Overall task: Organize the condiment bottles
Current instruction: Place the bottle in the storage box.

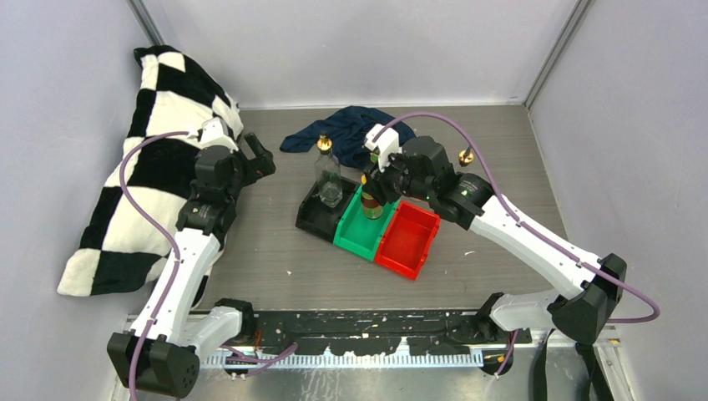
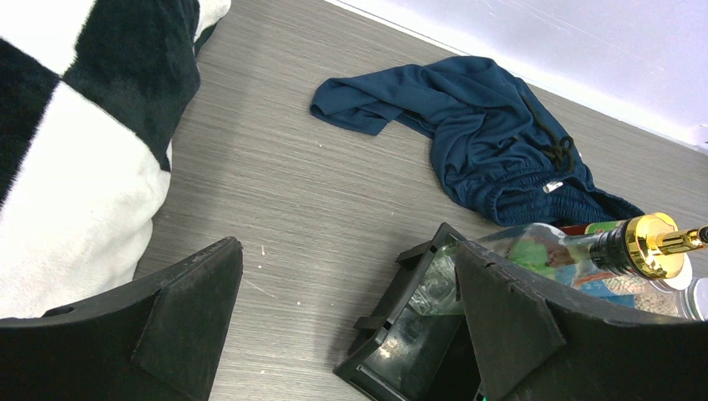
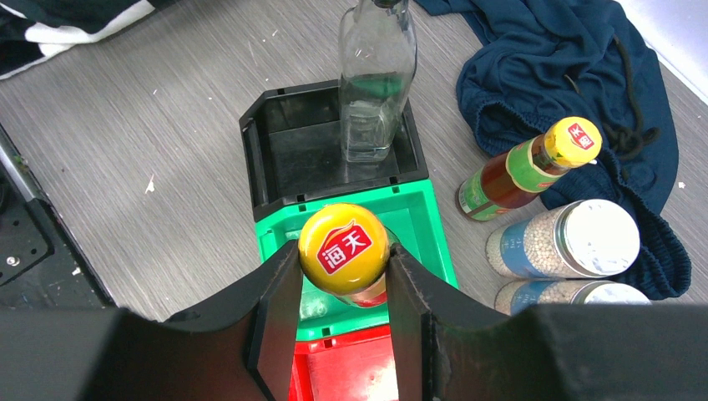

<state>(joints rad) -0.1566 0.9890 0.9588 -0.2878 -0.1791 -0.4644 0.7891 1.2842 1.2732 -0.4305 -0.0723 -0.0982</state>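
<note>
Yellow with a red badge reading 海天, the cap tops a dark sauce bottle (image 3: 344, 249) clamped by the right gripper (image 3: 342, 263) over the green plastic bin (image 3: 417, 209). At 12 o'clock, one clear glass bottle (image 3: 376, 75) stands in the black bin (image 3: 275, 142). At 2 o'clock stand a second yellow-capped bottle (image 3: 522, 167) and two white-capped jars (image 3: 568, 238). The left gripper (image 2: 346, 259) has its jaws wide apart.

From the right wrist, the clear glass bottle (image 3: 374, 92) loses its top at the upper edge. The dark bottle (image 3: 344, 249) shows its yellow cap and a bit of its body. One white-capped jar (image 3: 568, 292) sits half-hidden behind the right gripper (image 3: 342, 266). From above, that arm hides both jars.
</note>
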